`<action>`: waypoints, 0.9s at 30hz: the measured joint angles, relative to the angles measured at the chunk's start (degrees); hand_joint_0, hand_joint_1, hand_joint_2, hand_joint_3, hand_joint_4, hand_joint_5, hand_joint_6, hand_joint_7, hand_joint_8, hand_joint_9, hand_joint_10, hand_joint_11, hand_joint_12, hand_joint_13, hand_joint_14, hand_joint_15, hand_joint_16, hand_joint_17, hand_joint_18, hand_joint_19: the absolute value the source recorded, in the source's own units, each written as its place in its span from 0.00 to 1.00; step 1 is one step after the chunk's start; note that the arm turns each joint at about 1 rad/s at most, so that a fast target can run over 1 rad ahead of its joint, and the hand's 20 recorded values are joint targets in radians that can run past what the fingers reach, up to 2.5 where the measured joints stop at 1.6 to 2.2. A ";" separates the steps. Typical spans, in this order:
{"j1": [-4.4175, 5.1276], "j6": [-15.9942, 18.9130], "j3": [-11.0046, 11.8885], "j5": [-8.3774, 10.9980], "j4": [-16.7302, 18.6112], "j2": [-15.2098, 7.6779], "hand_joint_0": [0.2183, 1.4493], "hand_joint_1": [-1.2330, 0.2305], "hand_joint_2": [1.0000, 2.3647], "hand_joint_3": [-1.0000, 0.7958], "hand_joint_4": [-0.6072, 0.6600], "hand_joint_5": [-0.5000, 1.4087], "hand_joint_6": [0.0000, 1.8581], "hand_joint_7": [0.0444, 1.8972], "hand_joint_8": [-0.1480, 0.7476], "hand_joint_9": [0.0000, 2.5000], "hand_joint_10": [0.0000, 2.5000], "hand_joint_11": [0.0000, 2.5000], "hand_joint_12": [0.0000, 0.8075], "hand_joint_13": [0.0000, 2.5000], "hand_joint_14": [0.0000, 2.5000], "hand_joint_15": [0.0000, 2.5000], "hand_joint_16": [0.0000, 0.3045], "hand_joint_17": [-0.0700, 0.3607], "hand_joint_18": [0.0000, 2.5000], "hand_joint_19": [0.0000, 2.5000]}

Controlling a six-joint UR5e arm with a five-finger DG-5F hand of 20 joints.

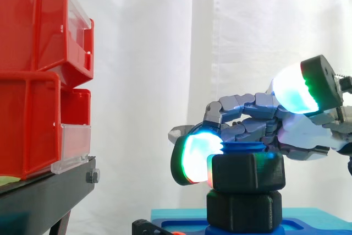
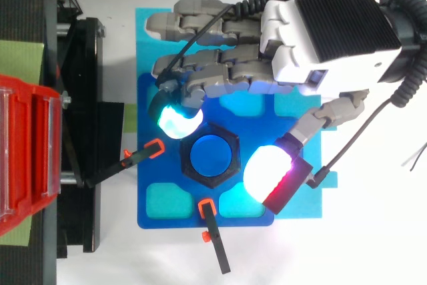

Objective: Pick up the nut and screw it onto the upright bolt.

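Your robot hand has its fingers curled over the black hexagonal plastic nut, one glowing pad pressed on its left face, with the thumb lifted clear to the right. The nut already sits on the upright blue bolt, just above a second black hexagonal piece. You likely have only final turns left. No writing is readable.
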 measured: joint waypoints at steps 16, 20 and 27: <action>-0.98 0.01 0.02 -0.17 0.09 0.00 0.22 0.69 0.00 0.28 0.57 0.30 0.27 0.74 0.47 0.53 0.00 0.00 0.27 0.25 0.00 0.00 0.08 0.29 0.15 0.00; -0.99 0.02 0.02 -0.17 0.15 0.01 0.22 0.69 0.00 0.28 0.56 0.31 0.27 0.75 0.46 0.57 0.00 0.00 0.23 0.28 0.00 0.00 0.07 0.27 0.19 0.00; -1.00 0.07 0.01 -0.17 0.79 0.01 0.23 0.68 0.00 0.28 0.55 0.32 0.27 0.76 0.44 0.61 0.00 0.00 0.19 0.32 0.00 0.00 0.06 0.25 0.23 0.00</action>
